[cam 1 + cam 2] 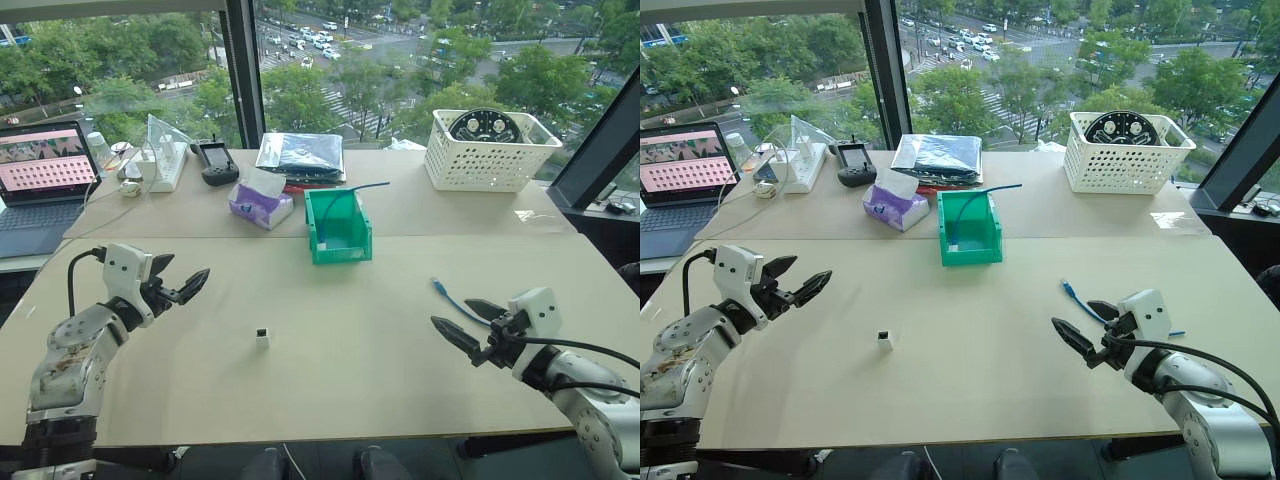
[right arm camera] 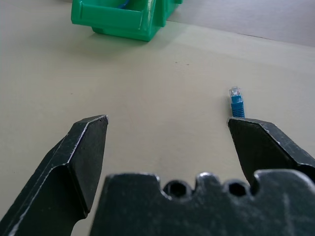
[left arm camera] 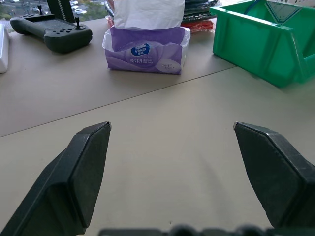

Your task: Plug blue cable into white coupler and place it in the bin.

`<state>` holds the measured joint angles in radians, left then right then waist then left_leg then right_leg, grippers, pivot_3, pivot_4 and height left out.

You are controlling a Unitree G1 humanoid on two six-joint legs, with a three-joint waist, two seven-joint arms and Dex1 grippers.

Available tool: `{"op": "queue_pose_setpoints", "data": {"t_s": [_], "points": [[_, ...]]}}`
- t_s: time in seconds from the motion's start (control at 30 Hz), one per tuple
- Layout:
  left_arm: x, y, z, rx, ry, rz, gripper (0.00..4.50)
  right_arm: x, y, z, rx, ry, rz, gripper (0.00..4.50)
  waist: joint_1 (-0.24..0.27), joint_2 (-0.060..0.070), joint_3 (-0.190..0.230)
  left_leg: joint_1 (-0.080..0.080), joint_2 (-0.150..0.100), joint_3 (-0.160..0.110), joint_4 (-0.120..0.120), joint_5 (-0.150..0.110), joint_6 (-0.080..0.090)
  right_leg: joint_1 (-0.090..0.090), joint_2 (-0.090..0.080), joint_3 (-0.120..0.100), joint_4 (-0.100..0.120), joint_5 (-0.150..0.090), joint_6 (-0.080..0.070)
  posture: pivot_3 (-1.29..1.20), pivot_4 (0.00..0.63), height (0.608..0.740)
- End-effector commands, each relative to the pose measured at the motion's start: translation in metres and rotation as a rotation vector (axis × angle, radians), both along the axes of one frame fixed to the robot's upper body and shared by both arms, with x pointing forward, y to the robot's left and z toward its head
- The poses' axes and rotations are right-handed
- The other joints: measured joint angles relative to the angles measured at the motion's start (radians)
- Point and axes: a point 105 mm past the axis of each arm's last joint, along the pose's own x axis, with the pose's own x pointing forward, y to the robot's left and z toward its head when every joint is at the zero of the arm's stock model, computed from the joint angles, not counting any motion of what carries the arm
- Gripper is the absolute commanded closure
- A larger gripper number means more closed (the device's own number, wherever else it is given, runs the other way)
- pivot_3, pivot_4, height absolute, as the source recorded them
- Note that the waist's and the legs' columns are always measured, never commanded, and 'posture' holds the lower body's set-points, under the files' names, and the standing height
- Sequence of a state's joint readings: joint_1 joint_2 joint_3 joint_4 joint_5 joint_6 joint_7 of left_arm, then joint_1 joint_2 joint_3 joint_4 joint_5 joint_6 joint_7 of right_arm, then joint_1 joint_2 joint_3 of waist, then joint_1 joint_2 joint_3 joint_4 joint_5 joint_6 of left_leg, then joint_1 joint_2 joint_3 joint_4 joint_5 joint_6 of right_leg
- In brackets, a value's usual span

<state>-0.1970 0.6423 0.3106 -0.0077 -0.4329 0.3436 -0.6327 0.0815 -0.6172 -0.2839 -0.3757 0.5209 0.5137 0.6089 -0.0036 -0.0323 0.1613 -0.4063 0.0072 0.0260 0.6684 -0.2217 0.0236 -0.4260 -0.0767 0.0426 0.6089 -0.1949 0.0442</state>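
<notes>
I have both grippers spread wide and empty above the table [image 1: 330, 400]: the left gripper [image 1: 187, 285] on its own side, the right gripper [image 1: 462, 322] just short of the blue cable [image 1: 445, 295]. Its clear plug shows, but the cable's far length disappears behind my right fingers [image 2: 261, 142]. The white coupler [image 1: 262, 337] stands alone mid-table, its socket hard to make out. The bin [image 1: 338, 226] sits farther back, another blue cable poking out.

Blue cable [image 1: 447, 299] lying flat at right, unplugged; white coupler [image 1: 262, 337] upright near centre; green bin [image 1: 338, 226] behind, containing another cable.
</notes>
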Motion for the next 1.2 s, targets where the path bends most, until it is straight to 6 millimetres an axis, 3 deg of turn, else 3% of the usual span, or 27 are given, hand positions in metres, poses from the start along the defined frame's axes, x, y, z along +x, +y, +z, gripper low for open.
{"op": "queue_pose_setpoints", "data": {"t_s": [0.03, 0.13, 0.23, 0.47, 0.7, 0.8, 1.0, 1.13, 1.2], "points": [[0.003, -0.011, 0.022, -0.038, -0.034, -0.103, 0.18, 0.005, 0.0, 0.02, -0.027, -0.068, 0.003, 0.02, 0.0, 0.0, 0.0, 0.0, 0.0, 0.0, 0.0, 0.0, 0.0, 0.0, 0.0, 0.0, 0.0, 0.0, 0.0, 0.0, 0.15, 0.74], [-0.004, -0.041, 0.058, -0.109, -0.075, -0.331, 0.18, 0.022, -0.012, 0.031, -0.082, -0.07, -0.019, 0.02, 0.001, -0.002, 0.003, -0.001, 0.0, 0.001, 0.002, 0.0, 0.0, -0.001, 0.0, 0.0, 0.001, 0.0, -0.001, 0.0, 0.15, 0.74], [-0.018, -0.062, 0.069, -0.101, -0.041, -0.487, 0.18, 0.038, -0.022, 0.027, -0.114, -0.022, -0.068, 0.02, -0.003, -0.003, 0.004, 0.0, 0.0, 0.001, 0.004, 0.001, 0.0, 0.001, 0.0, 0.0, 0.0, -0.002, -0.004, 0.0, 0.15, 0.74], [-0.035, -0.092, 0.078, -0.053, 0.045, -0.667, 0.18, 0.062, -0.023, 0.009, -0.135, 0.082, -0.063, 0.02, -0.01, -0.003, 0.004, -0.001, -0.001, 0.003, -0.001, 0.0, 0.0, -0.001, 0.001, 0.0, 0.001, 0.001, -0.004, 0.0, 0.15, 0.74], [-0.042, -0.101, 0.075, 0.023, 0.096, -0.714, 0.18, 0.094, -0.023, -0.008, -0.176, 0.115, -0.068, 0.02, -0.015, -0.003, 0.005, -0.001, -0.001, 0.003, -0.001, 0.0, 0.0, 0.0, 0.002, 0.001, 0.001, -0.001, -0.001, 0.0, 0.15, 0.74], [-0.045, -0.102, 0.07, 0.05, 0.112, -0.718, 0.18, 0.106, -0.031, -0.022, -0.174, 0.154, -0.104, 0.69, -0.015, -0.004, 0.005, -0.001, -0.002, 0.003, -0.001, 0.0, 0.0, -0.001, 0.001, 0.001, 0.001, 0.0, -0.002, 0.0, 0.15, 0.74], [-0.047, -0.104, 0.069, 0.066, 0.117, -0.728, 0.18, 0.109, -0.032, -0.027, -0.219, 0.178, -0.061, 2.79, -0.014, -0.004, 0.005, 0.0, -0.003, 0.003, -0.001, 0.0, 0.0, 0.001, 0.001, 0.001, 0.0, 0.001, -0.004, 0.0, 0.15, 0.74], [-0.048, -0.106, 0.068, 0.075, 0.124, -0.75, 0.18, 0.106, -0.021, -0.018, -0.266, 0.15, 0.03, 4.16, -0.014, -0.004, 0.005, 0.0, -0.003, 0.003, -0.001, 0.0, 0.0, 0.001, 0.001, 0.0, 0.001, 0.001, -0.004, 0.0, 0.15, 0.74], [-0.047, -0.108, 0.067, 0.084, 0.126, -0.764, 0.18, 0.104, -0.004, -0.008, -0.305, 0.091, 0.131, 4.33, -0.014, -0.004, 0.005, 0.0, -0.002, 0.003, -0.001, 0.0, 0.0, 0.001, 0.001, 0.0, 0.001, 0.001, -0.004, 0.0, 0.15, 0.74]]}}
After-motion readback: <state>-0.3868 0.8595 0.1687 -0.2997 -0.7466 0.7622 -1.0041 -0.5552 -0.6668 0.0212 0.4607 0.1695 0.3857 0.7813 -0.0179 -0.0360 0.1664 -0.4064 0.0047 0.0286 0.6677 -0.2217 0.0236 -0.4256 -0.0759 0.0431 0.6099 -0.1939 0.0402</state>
